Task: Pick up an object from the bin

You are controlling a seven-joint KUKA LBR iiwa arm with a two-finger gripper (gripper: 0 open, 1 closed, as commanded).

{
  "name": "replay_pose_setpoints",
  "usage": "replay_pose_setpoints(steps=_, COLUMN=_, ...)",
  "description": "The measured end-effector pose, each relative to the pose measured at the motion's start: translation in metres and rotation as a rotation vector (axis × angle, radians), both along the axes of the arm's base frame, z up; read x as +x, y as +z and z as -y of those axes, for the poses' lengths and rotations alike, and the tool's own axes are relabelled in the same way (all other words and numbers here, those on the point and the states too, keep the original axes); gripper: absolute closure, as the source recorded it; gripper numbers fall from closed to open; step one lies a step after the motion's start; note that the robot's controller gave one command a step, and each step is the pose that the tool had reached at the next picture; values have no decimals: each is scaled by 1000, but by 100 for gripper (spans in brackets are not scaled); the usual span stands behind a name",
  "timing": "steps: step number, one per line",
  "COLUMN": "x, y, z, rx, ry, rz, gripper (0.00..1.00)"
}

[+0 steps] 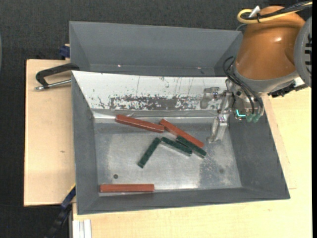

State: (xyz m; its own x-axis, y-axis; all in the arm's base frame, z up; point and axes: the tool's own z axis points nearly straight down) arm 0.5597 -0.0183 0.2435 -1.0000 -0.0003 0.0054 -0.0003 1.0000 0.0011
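Gripper (217, 133) low at right side of bin (84, 148), just beside right end of middle cluster: red bar (181, 133) lying against green bars (184, 146). Touching or apart: cannot tell. Pincer state: cannot tell; nothing seen held. Back red bar (140, 123) near rear wall, left of cluster. Lone green bar (149, 152) tilted at centre. Front red bar (127, 188) against front wall, well apart.

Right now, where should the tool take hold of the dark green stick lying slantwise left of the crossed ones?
Grip the dark green stick at its middle, across its narrow width, coming straight down. It lies flat with bare floor along both long sides; its upper end nears the crossed sticks, so I would stay off that end.
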Motion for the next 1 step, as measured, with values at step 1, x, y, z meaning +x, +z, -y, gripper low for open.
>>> replay_pose_setpoints(steps=1, x=1, y=5, z=0, rx=0, ry=0, rz=9, gripper=0)
